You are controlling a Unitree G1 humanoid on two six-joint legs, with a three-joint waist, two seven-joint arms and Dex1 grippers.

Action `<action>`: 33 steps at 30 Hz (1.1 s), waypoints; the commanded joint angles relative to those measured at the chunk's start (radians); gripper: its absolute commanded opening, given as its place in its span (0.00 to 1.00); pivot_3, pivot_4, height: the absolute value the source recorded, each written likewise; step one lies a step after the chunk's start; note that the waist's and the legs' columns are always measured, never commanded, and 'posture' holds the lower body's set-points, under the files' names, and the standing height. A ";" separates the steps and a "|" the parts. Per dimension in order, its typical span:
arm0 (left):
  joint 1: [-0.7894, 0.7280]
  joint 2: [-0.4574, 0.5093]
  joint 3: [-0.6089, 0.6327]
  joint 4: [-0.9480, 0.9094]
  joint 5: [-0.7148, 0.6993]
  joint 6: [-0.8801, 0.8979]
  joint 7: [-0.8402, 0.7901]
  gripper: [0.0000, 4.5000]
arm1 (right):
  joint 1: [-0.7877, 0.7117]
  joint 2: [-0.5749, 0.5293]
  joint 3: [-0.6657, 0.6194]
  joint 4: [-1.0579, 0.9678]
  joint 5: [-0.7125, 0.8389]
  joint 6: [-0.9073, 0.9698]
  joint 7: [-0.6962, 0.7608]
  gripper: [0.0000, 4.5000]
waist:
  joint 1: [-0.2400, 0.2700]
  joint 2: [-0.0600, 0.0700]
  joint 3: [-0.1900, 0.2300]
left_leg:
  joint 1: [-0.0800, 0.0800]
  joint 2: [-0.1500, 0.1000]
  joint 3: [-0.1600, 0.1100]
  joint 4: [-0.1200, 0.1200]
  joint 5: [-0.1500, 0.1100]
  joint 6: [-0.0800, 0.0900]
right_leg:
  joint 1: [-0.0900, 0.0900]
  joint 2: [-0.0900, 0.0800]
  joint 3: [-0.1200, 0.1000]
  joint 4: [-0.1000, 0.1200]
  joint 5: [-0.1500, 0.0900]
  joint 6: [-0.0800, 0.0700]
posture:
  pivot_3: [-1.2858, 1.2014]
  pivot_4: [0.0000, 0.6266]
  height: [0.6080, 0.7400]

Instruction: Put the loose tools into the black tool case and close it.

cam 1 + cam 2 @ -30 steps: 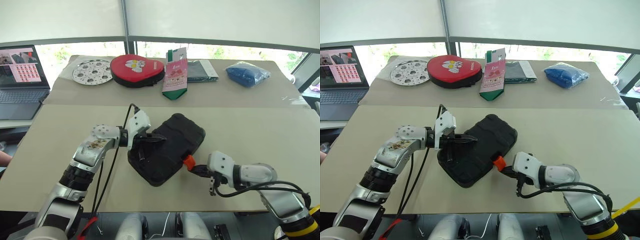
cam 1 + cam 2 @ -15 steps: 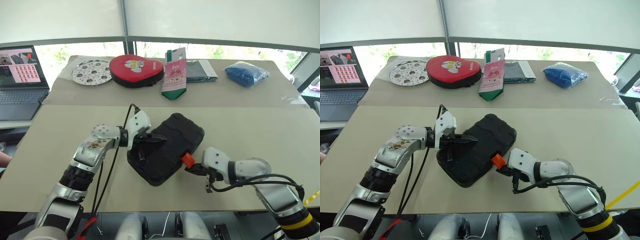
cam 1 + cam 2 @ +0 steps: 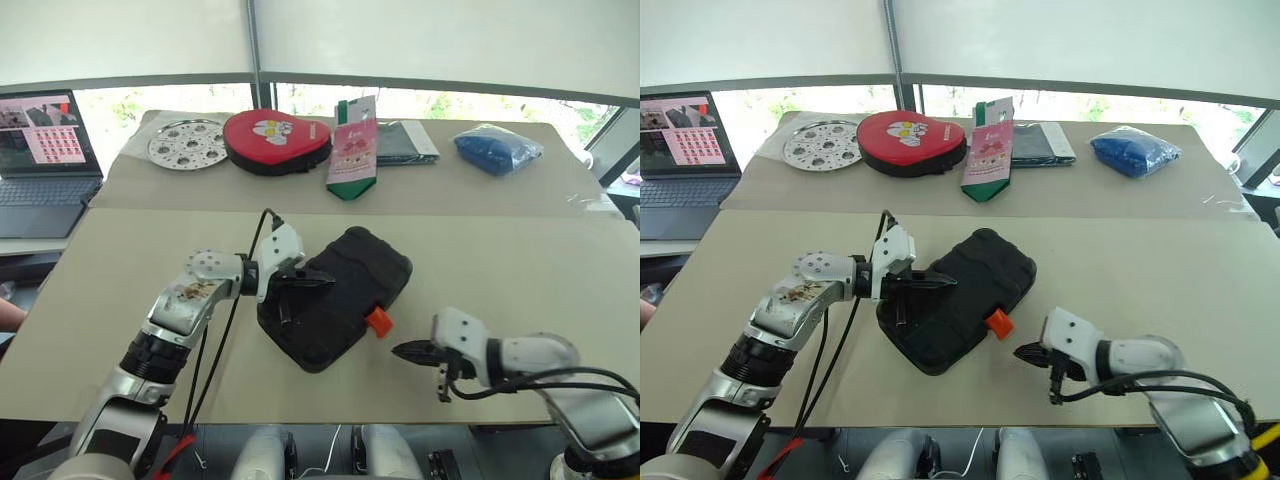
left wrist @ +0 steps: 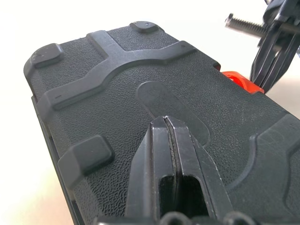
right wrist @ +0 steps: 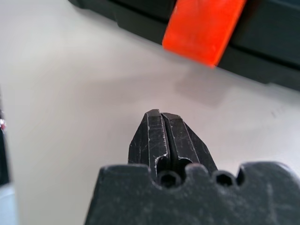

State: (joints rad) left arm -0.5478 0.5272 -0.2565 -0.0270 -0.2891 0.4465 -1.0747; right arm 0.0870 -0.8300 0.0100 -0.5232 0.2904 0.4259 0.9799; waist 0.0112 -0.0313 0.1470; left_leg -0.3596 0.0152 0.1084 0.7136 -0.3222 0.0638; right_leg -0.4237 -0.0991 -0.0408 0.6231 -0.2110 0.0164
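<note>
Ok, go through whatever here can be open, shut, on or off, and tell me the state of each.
black tool case: lid down, lying flat on the table.
orange latch: at the case's front edge; whether it has caught, I can't tell.
left end effector: shut, resting on the case lid.
right end effector: shut, empty, off the latch.
laptop: open, screen lit.
red heart-shaped case: closed.

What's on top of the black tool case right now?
The shut left gripper lies on the lid of the black tool case, fingers together. The lid is down, so the inside is hidden. The orange latch sits on its near edge.
</note>
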 commanded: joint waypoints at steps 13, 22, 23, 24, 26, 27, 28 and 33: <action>0.012 0.001 -0.023 0.017 0.024 0.019 -0.010 0.01 | -0.135 0.048 0.067 0.006 0.015 -0.012 -0.027 0.00 | 0.001 0.000 0.000 | 0.001 0.000 0.000 0.000 0.000 0.001 | 0.000 0.000 0.000 0.000 0.000 0.000 | 0.52 0.24 1.00; 0.018 0.003 -0.011 0.012 0.023 0.026 -0.005 0.01 | -0.178 0.086 0.106 0.044 -0.016 -0.051 -0.043 0.00 | 0.000 0.000 0.000 | 0.001 0.000 0.000 0.000 0.000 0.000 | 0.000 0.000 0.000 0.000 0.000 0.000 | 0.52 0.24 1.00; 0.017 0.001 -0.011 0.013 0.023 0.025 -0.005 0.01 | -0.181 0.091 0.108 0.048 -0.020 -0.055 -0.045 0.00 | 0.000 0.000 0.000 | 0.001 0.000 0.000 0.000 0.000 0.000 | 0.000 0.000 0.000 0.000 0.000 0.000 | 0.52 0.24 1.00; 0.016 0.000 -0.012 0.014 0.023 0.025 -0.005 0.01 | -0.184 0.097 0.109 0.053 -0.025 -0.063 -0.048 0.00 | 0.000 0.000 0.000 | 0.001 0.000 0.000 0.000 0.000 0.000 | 0.000 0.000 0.000 0.000 0.000 0.000 | 0.52 0.24 1.00; 0.014 -0.003 -0.013 0.018 0.024 0.024 -0.006 0.01 | -0.190 0.110 0.114 0.064 -0.036 -0.080 -0.053 0.00 | 0.000 0.000 0.000 | 0.001 0.000 0.000 0.000 0.000 0.000 | 0.000 0.000 0.000 0.000 0.000 0.000 | 0.52 0.24 1.00; 0.012 -0.005 -0.013 0.020 0.024 0.023 -0.005 0.01 | -0.192 0.116 0.117 0.071 -0.042 -0.088 -0.055 0.00 | 0.000 0.000 0.000 | 0.001 0.000 0.000 0.000 0.000 0.000 | 0.000 0.000 0.000 0.001 0.000 0.000 | 0.52 0.24 1.00; 0.011 -0.006 -0.014 0.021 0.024 0.022 -0.005 0.01 | -0.194 0.120 0.120 0.076 -0.046 -0.094 -0.056 0.00 | -0.001 0.000 0.000 | 0.001 0.000 0.000 0.000 0.000 0.000 | 0.000 0.000 0.000 0.001 0.000 0.000 | 0.52 0.24 1.00; 0.007 -0.006 -0.022 0.026 0.030 0.026 -0.012 0.01 | -0.201 0.139 0.138 0.090 -0.066 -0.112 -0.059 0.00 | -0.005 0.000 0.000 | 0.002 0.000 0.000 0.000 0.000 0.000 | 0.000 0.000 0.000 0.002 0.000 0.000 | 0.52 0.24 1.00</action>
State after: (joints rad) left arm -0.5504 0.5236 -0.2479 -0.0204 -0.2751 0.4596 -1.0804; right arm -0.0922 -0.7032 0.1451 -0.4214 0.2273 0.3372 0.9415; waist 0.0061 -0.0312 0.1469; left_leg -0.3573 0.0154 0.1086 0.7133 -0.3225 0.0643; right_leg -0.4232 -0.0986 -0.0402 0.6248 -0.2109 0.0160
